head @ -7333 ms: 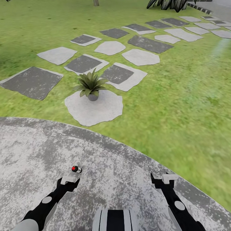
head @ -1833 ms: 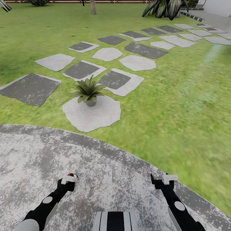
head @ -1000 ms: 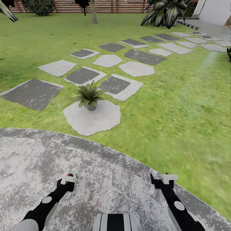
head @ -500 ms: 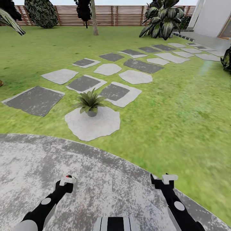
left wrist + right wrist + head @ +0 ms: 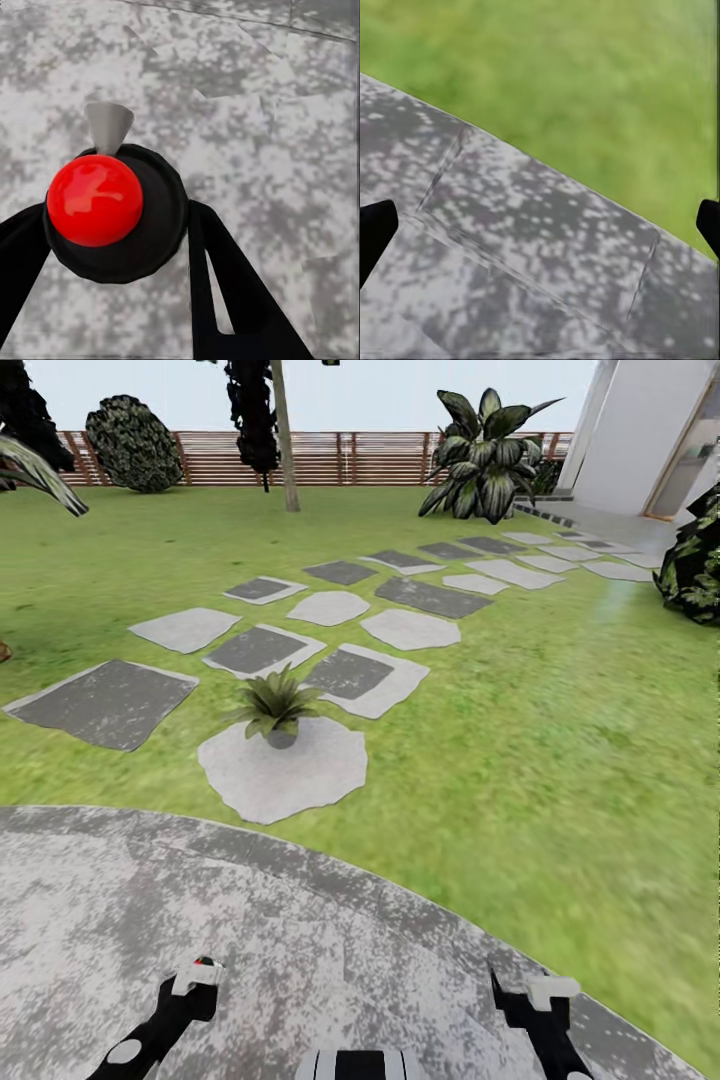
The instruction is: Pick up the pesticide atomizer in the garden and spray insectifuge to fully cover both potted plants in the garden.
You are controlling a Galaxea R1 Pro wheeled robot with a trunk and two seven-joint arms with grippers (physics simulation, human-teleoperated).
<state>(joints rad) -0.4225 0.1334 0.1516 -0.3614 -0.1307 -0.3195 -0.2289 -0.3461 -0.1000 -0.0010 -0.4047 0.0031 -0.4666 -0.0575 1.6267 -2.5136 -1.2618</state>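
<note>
From the head view, both arms reach forward and low over the round stone patio (image 5: 300,920), showing at the bottom edge. The left claw (image 5: 196,977) sits at the lower left, a white block on its black wrist, and a small red spot of the pesticide atomizer (image 5: 207,962) peeks out at its tip. The right claw (image 5: 540,1000) sits at the lower right, held at about the same height and well apart from the left one. Beyond the patio's curved edge lies the lawn (image 5: 560,760), and on a pale stepping stone (image 5: 285,775) just past that edge stands one potted plant (image 5: 276,707), upright in its grey pot. More grey stepping stones trail away toward a broad-leaved bush (image 5: 485,455), with a slatted wooden fence (image 5: 340,458) across the back.

In the left wrist view, the left claw (image 5: 112,247) is clamped on the pesticide atomizer (image 5: 116,217): the black fingers (image 5: 225,292) press against either side of its round dark body. Its glossy red top faces the camera and a small grey nozzle sticks out toward the mottled patio (image 5: 285,112).

In the right wrist view, the right claw (image 5: 540,225) has its fingertips (image 5: 375,229) spread wide at opposite edges, with nothing between them. Beneath it runs the patio's rim, and grass beyond.
</note>
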